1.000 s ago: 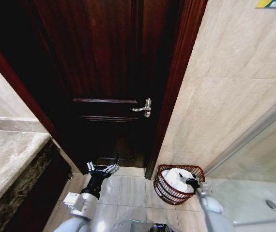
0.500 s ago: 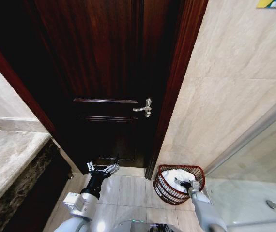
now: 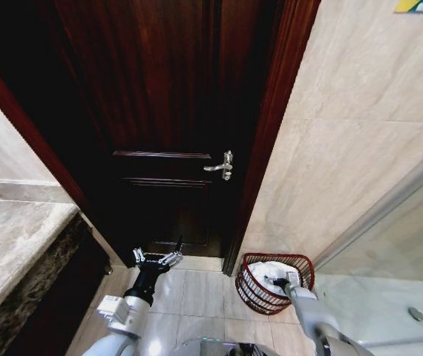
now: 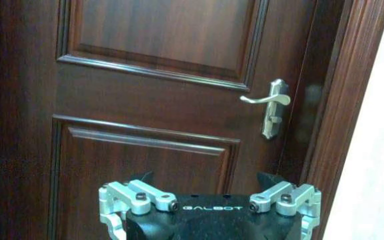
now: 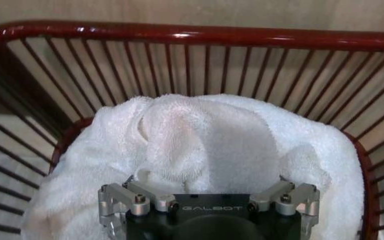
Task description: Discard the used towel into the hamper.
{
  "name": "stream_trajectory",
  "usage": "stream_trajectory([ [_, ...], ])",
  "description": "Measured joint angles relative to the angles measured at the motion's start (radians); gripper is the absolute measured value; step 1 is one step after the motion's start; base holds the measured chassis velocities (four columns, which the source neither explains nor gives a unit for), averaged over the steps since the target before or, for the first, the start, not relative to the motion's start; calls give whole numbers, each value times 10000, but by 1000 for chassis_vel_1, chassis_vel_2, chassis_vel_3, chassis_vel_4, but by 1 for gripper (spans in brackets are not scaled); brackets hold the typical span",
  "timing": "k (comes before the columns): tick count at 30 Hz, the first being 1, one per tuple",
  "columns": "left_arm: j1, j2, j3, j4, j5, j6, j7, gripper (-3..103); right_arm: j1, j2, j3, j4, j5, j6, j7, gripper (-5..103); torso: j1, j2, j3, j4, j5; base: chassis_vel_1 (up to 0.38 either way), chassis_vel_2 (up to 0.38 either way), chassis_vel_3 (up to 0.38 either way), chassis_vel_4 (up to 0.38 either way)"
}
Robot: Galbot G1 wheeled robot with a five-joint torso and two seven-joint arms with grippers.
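Note:
The hamper (image 3: 250,291), a small round reddish-brown wire basket, stands on the floor against the tiled wall, right of the door. The white towel (image 3: 265,270) lies bunched inside it, seen close in the right wrist view as the towel (image 5: 205,135) within the hamper's rim (image 5: 192,35). My right gripper (image 3: 277,280) reaches down into the hamper, right at the towel, and the right gripper (image 5: 205,192) looks open with the cloth lying loose before it. My left gripper (image 3: 157,258) hangs open in front of the door, nothing in it; the left gripper (image 4: 205,176) faces the door panel.
A dark wooden door (image 3: 167,111) with a silver lever handle (image 3: 221,166) is straight ahead. A stone counter (image 3: 11,237) juts in at the left. On the right are a glass shower partition (image 3: 404,245) and a white shower floor with a drain (image 3: 416,313).
My right arm has shifted left and lower into the hamper, and the towel now sits lower inside it. The left arm has stayed still.

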Motion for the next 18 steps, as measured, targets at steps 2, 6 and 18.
stream_trajectory([
  [2, 0, 0, 0, 1, 0, 0, 0, 100, -354, -47, -122, 675, 572, -99, -16, 100, 0, 0, 1, 0, 2, 0, 0, 0, 0],
  [6, 0, 1, 0, 0, 0, 0, 0, 100, -954, -153, -229, 1727, 1008, -217, -197, 100, 0, 0, 1, -2, 0, 0, 0, 0, 0],
  [18, 0, 0, 0, 0, 0, 0, 0, 100, -5930, -177, 175, 9759, 3024, -849, -238, 100, 0, 1, -1, -5, -5, 0, 0, 0, 0],
])
